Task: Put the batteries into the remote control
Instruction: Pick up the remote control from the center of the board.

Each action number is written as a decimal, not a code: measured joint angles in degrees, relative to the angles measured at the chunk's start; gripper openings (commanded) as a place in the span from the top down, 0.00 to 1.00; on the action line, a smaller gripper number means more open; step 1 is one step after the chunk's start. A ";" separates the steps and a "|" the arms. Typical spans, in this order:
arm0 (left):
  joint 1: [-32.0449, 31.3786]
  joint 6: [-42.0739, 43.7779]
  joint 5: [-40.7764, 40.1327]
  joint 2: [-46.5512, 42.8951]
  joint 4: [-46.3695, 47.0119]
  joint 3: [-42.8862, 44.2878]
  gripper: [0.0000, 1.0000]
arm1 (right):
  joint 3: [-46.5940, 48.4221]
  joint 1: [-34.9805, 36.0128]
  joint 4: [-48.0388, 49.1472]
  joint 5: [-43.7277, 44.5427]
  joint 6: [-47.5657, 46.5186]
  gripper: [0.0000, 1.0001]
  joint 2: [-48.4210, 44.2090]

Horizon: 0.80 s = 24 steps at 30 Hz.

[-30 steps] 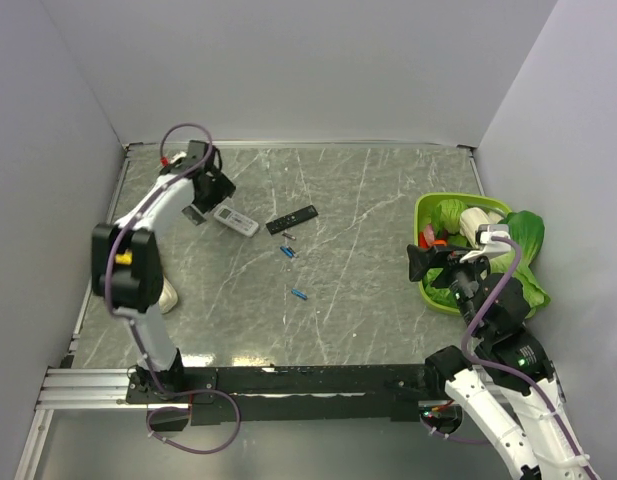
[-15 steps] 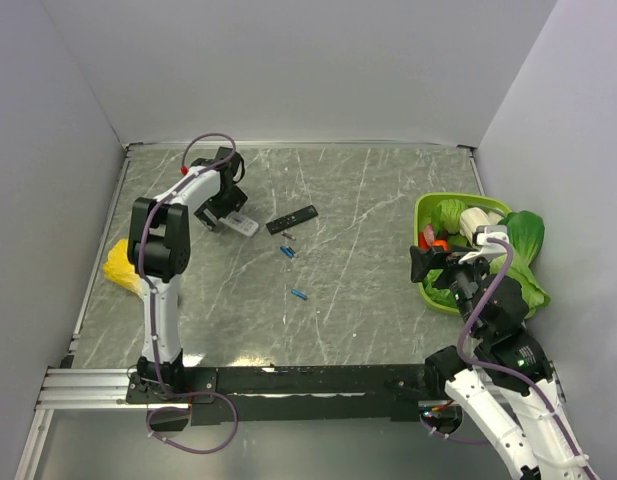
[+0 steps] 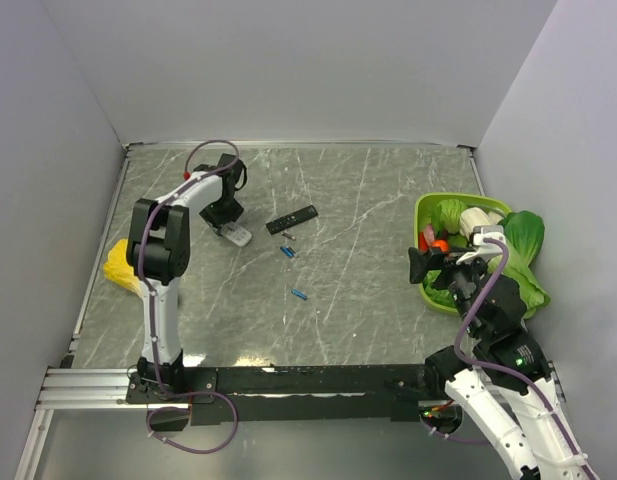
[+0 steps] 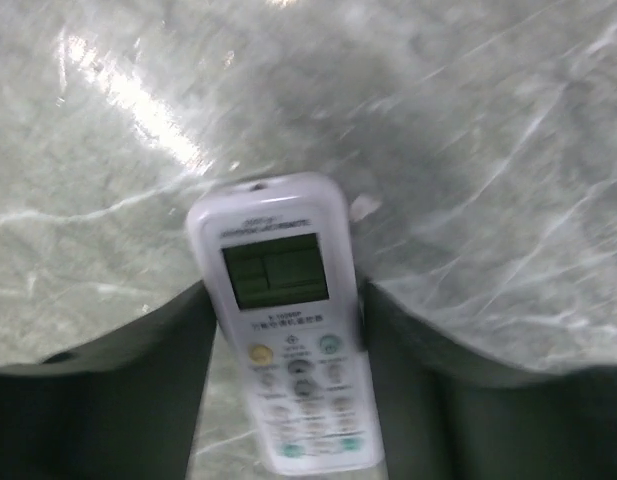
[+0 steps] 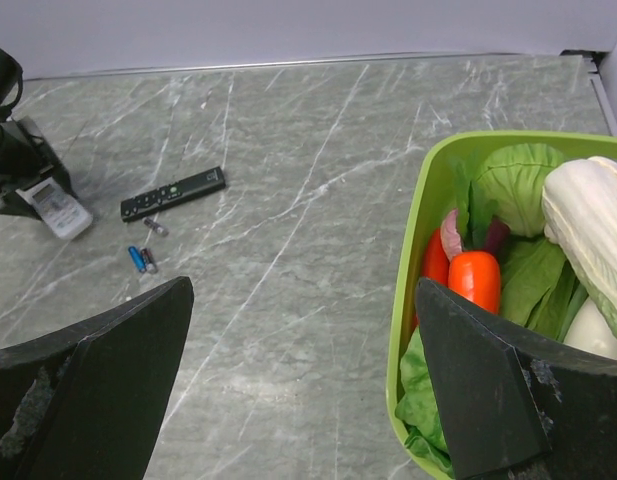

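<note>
Top external view: the left arm reaches across to the far left part of the grey stone table (image 3: 388, 200). The left gripper (image 3: 228, 220) points down and holds the white remote (image 3: 238, 237). In the left wrist view its two dark fingers (image 4: 138, 390) press on the long sides of the remote, one on each side. The remote's pale screen end sticks out past the fingers, and the buttons sit between them. That picture is a bit blurry.

The black remote (image 3: 291, 219) lies just to the right of the white one and does not touch it. One blue battery (image 3: 287, 251) lies near the black remote, on the side closer to the arms. The other blue battery (image 3: 300, 294) lies apart from it, closer still to the arms. Both lie flat on the table. A tiny grey bit (image 3: 288, 235) lies between the black remote and the nearer battery. I cannot tell what it is.

The right gripper (image 3: 420, 265) hangs by the left wall of the green basket (image 5: 406, 270). It is spread wide with nothing inside it. The basket holds vegetables (image 5: 518, 185): green leaves, something orange and something white. A yellow thing (image 3: 118, 268) lies at the left edge of the table.
</note>
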 measured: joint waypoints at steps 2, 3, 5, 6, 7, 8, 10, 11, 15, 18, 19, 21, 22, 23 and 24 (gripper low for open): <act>-0.02 0.28 0.52 -1.84 0.96 -2.47 0.64 | -0.02 0.00 0.00 -0.55 0.00 0.00 0.00; -0.02 0.46 0.83 -2.86 1.33 -3.74 0.66 | 0.00 0.00 0.00 -1.09 0.00 0.00 0.00; -0.04 1.25 1.70 -5.40 2.38 -6.71 0.75 | 0.00 0.00 -0.04 -2.14 0.04 0.00 0.13; -0.02 1.49 2.25 -7.04 3.30 -8.41 0.79 | 0.02 0.00 -0.11 -2.95 0.09 0.00 0.44; -0.02 1.75 2.82 -8.81 4.09 -9.97 0.80 | 0.09 0.00 -0.17 -3.96 0.15 0.00 0.96; -0.04 2.19 3.45 -10.82 4.85 -11.39 0.84 | 0.15 0.00 -0.22 -5.03 0.28 0.00 1.79; -0.07 3.41 5.16 -15.74 7.72 -14.82 0.89 | 0.33 0.00 -0.44 -7.87 0.63 0.00 4.13; -0.07 4.17 6.05 -18.38 9.07 -16.28 0.93 | 0.39 0.00 -0.59 -9.16 0.76 0.00 5.20; -0.07 7.28 11.47 -30.40 19.10 -24.90 0.94 | 0.55 0.00 -1.51 -16.13 1.84 0.00 10.08; -0.11 9.40 17.86 -40.52 28.04 -33.40 0.93 | 1.31 0.00 -2.23 -22.16 2.56 0.00 13.22; -0.13 10.05 20.61 -43.87 31.26 -36.46 0.92 | 1.68 0.00 -2.25 -24.63 2.99 0.00 14.36; -0.13 10.67 25.64 -49.42 38.01 -41.92 0.92 | 2.38 0.09 -1.66 -29.75 3.91 0.00 16.90; -0.13 10.82 27.89 -51.78 41.05 -44.39 0.92 | 2.56 0.20 -1.14 -31.80 4.46 0.00 17.92; -0.13 10.93 30.60 -54.38 44.59 -47.06 0.91 | 2.71 0.44 -0.48 -34.01 5.22 0.00 19.02; -0.15 10.97 33.07 -56.76 47.71 -49.59 0.91 | 2.75 0.70 0.61 -36.50 6.08 0.00 20.09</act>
